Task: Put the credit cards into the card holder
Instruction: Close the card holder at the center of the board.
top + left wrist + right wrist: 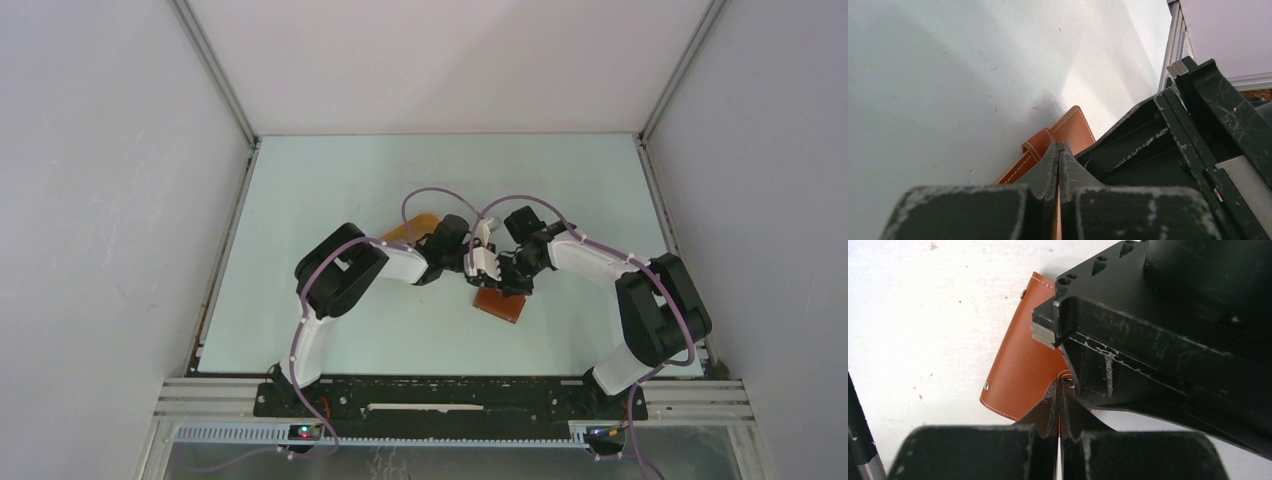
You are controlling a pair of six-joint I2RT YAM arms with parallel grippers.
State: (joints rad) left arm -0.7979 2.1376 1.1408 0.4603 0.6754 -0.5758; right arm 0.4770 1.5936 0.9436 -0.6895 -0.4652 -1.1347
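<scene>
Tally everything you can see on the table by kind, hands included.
card holder: 1
orange tray, only a corner showing behind the left arm: 1
robot hands: 2, the left hand and the right hand, both shut
credit cards: 0 in view
Total: 4
</scene>
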